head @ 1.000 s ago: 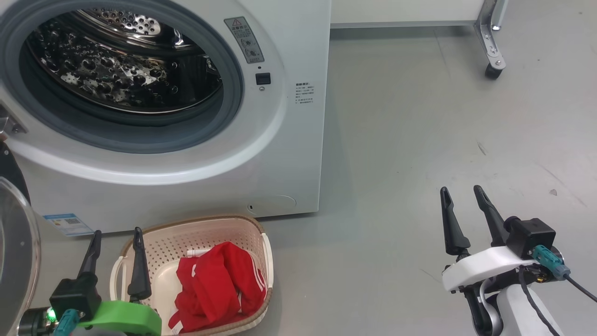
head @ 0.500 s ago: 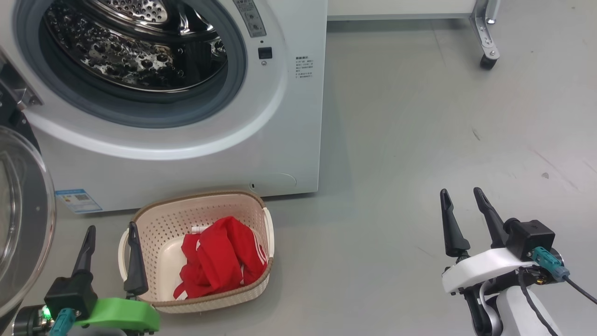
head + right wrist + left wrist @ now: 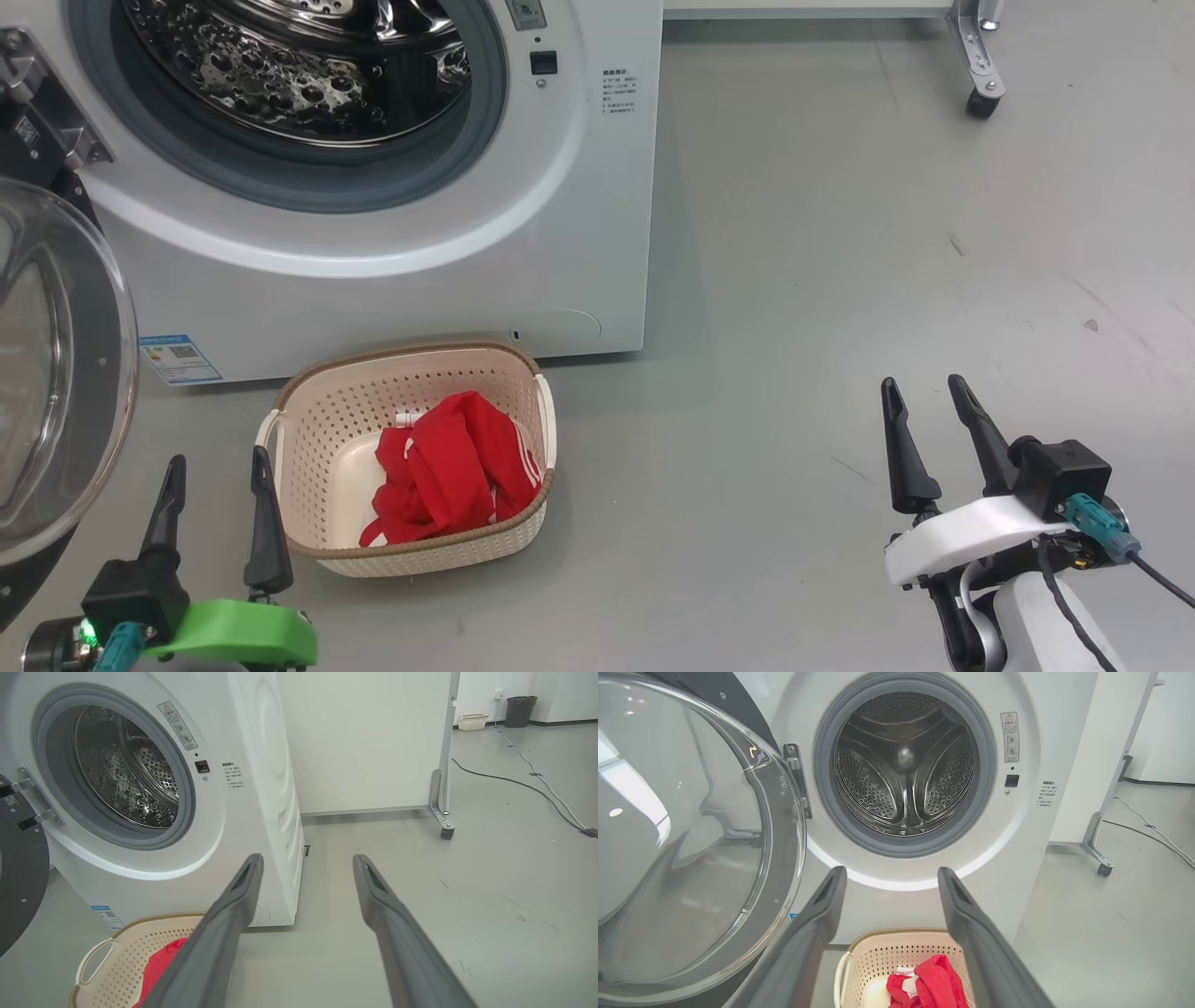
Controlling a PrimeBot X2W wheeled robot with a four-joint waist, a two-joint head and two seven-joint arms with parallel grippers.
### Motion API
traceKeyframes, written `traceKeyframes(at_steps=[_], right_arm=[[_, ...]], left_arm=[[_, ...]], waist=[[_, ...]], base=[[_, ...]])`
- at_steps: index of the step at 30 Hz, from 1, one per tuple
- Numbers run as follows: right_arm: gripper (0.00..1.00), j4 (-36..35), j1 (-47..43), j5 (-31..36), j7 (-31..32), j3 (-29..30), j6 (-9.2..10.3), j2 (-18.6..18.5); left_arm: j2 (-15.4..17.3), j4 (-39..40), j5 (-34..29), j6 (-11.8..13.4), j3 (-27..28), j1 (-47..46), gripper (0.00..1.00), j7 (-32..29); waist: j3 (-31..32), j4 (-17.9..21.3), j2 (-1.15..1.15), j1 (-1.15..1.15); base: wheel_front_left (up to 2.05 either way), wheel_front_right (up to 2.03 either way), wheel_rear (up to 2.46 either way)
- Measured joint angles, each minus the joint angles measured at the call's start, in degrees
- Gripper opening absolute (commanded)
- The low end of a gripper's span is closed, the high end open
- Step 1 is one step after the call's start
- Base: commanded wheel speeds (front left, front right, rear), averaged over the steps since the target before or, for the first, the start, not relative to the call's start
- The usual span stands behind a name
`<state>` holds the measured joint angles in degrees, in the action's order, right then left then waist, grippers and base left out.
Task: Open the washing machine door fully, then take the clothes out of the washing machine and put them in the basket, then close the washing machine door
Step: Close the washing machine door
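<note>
I find the clothes [image 3: 453, 467] in the basket [image 3: 439, 560] before the washing machine [image 3: 579, 233]; the drum [image 3: 903, 765] looks bare. The door [image 3: 56, 373] stands wide at my left. The left gripper [image 3: 217, 457] and right gripper [image 3: 922, 381] are spread, holding nothing. Next, I judge: push the door shut.

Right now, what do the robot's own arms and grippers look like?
Left gripper: two long, dark, tapered jaws on a bright green curved shell, with a black box, a teal plug and a small green light. Right gripper: the same dark jaws on a white shell, with a black box, a teal plug trailing a black cable, and a pale forearm.
</note>
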<state>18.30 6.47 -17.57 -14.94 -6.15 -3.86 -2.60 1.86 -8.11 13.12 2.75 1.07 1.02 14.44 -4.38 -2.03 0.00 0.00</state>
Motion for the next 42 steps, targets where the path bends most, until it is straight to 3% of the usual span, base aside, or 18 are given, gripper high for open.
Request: traceKeyframes(at_steps=[26,34,42], right_arm=[[1.0,-0.4,-0.2,0.0,0.0,0.3,0.08,0.0],[1.0,-0.9,-1.2,0.0,0.0,0.5,0.04,0.0],[1.0,-0.8,-1.3,0.0,0.0,-0.9,-0.2,0.0]], left_arm=[[0.0,-0.2,1.6,-0.3,-1.9,0.8,1.0,0.0],[0.0,-0.8,2.0,-0.6,-3.9,0.7,1.0,0.0],[0.1,-1.4,3.5,0.1,-3.9,0.8,1.0,0.0]], waist=[[0.0,-0.9,0.0,0.0],[-0.2,-3.9,0.0,0.0],[-0.5,-9.7,0.0,0.0]], base=[[-0.13,0.13,0.0],[0.0,0.0,0.0],[0.0,0.0,0.0]])
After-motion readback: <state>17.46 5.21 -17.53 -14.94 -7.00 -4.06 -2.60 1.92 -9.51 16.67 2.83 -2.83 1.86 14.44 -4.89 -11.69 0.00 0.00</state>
